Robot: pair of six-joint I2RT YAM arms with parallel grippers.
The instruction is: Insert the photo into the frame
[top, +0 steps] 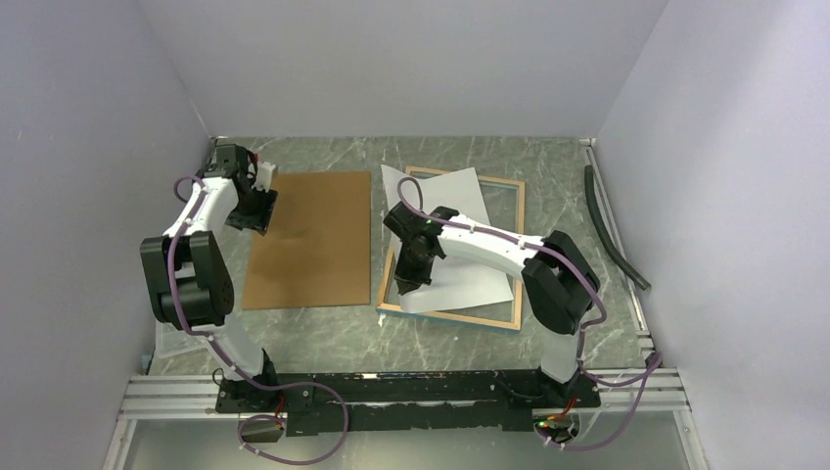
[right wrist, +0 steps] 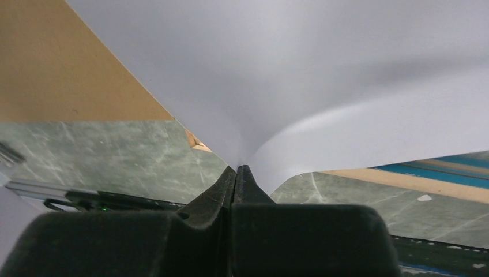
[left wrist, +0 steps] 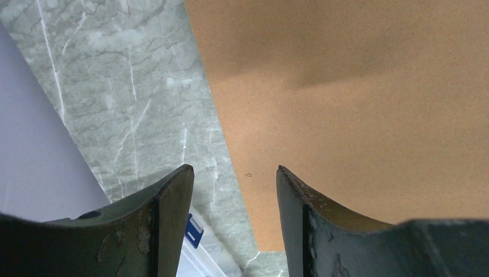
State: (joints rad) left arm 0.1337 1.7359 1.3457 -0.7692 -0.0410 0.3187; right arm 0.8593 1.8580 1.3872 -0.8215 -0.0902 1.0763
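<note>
Photo, a large white-backed rectangular print (top: 458, 201), lies skewed over light-wood rectangular frame with blue rim (top: 521, 208), not seated yet.
Right gripper (right wrist: 237, 171) is clenched on the print's near-left edge, and the sheet buckles up from the pinch. To do: square the sheet into the recess, then release. Left gripper (left wrist: 233, 173) has its fingers spread and empty over the edge of plain brown hardboard panel (top: 313, 240). Green marbled tabletop (top: 411, 343), pale grey walls (top: 98, 147) on three sides.

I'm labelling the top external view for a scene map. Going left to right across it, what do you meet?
left gripper → brown hardboard panel → right gripper, pinching the sheet's edge → photo, white side up → black curved strip by the right wall.
</note>
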